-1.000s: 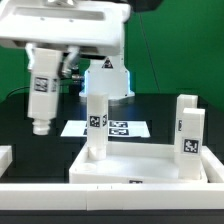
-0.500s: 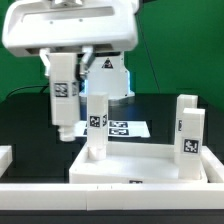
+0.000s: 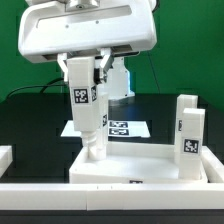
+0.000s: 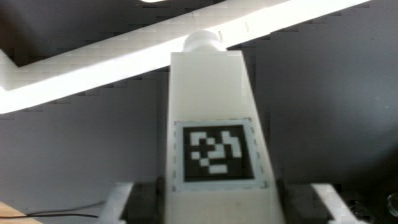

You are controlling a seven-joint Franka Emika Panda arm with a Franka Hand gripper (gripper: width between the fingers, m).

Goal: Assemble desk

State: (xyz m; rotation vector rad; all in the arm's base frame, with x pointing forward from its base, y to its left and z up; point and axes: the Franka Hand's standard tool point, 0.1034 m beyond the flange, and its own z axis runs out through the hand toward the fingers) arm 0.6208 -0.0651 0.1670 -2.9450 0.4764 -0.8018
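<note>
Jaws: closed on a leg; in the wrist view the two fingers press its sides, below the tag.
Held leg: tilted, peg end down, over the left part of the tabletop. It hangs in front of a second leg that stands in the left far corner, so I cannot tell if the two touch.
Tabletop: lies on the bench near the camera, rim up, behind a low white rail.
Right leg: stands in the right far corner, well apart from the arm.
Marker board: flat on the bench behind the tabletop.
Step, as I judge: carrying the leg to a free near socket.
Risk 1: the held leg can knock the standing left leg, because they are very close in this view.
Risk 2: the peg can miss the socket and land on the rim, if the leg comes down tilted.
Risk 3: pushing down off-centre can shift the tabletop.
</note>
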